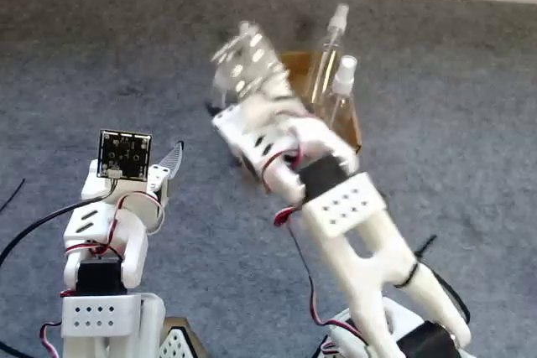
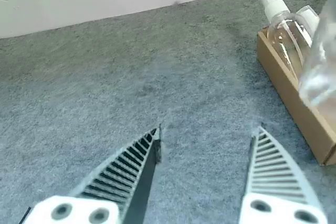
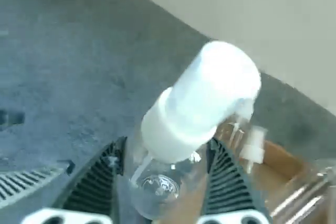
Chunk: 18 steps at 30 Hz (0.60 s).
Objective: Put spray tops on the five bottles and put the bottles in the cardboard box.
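1. The right gripper (image 3: 164,179) was seen clamped on a clear spray bottle (image 3: 157,190). Both jaws were pressed against the bottle's sides just under the neck, and a white spray top (image 3: 202,111) was already fitted on it.
2. In the high view, that gripper and its bottle were caught in the upper centre of the frame, pretty blurred tbh, near the left side of the cardboard box (image 1: 351,127).
3. The cardboard box was set in the upper middle of the frame, slightly right of centre. Three more bottles (image 1: 336,102) with spray tops were laid in it, their tops pointed toward the top edge of the frame.
4. The left gripper (image 2: 207,145) was held wide open with nothing between its jaws, aimed down at the grey carpet (image 2: 131,77).
5. In the high view, the left arm (image 1: 109,232) was placed in the lower left of the frame, well apart from the box.
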{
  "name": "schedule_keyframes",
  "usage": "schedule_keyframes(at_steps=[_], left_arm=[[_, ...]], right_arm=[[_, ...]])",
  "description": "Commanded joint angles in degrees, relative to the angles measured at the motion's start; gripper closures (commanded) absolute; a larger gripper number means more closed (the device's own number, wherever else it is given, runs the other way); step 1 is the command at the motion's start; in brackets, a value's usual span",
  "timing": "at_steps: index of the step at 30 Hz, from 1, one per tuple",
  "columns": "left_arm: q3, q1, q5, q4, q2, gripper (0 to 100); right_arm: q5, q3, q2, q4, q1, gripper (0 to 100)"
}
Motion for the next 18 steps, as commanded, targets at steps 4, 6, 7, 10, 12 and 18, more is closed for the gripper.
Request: schedule_keyframes(at_steps=[4, 6, 7, 10, 12, 18], left_arm=[[-1.7, -8.5, -0.1, -3.8, -0.2, 81], [-1.8, -10.7, 1.8, -4.1, -0.2, 81], [-1.9, -11.7, 3.1, -4.1, -0.2, 81], [-2.2, -13.5, 4.1, -4.1, -0.5, 81], [-2.1, -13.8, 4.1, -4.1, -0.7, 81], [-2.1, -13.7, 4.0, -4.1, -0.7, 81]], right_arm=[[-0.1, -1.4, 17.0, -23.4, -1.1, 99.4], [-0.1, -6.9, 23.9, -24.5, -2.5, 99.4], [-0.1, -10.1, 27.3, -24.5, -3.2, 99.4], [-0.1, -19.8, 37.3, -24.4, -5.8, 99.4], [-0.1, -26.2, 43.3, -24.1, -6.8, 99.4], [0.1, -40.1, 53.4, -13.3, -7.1, 98.9]])
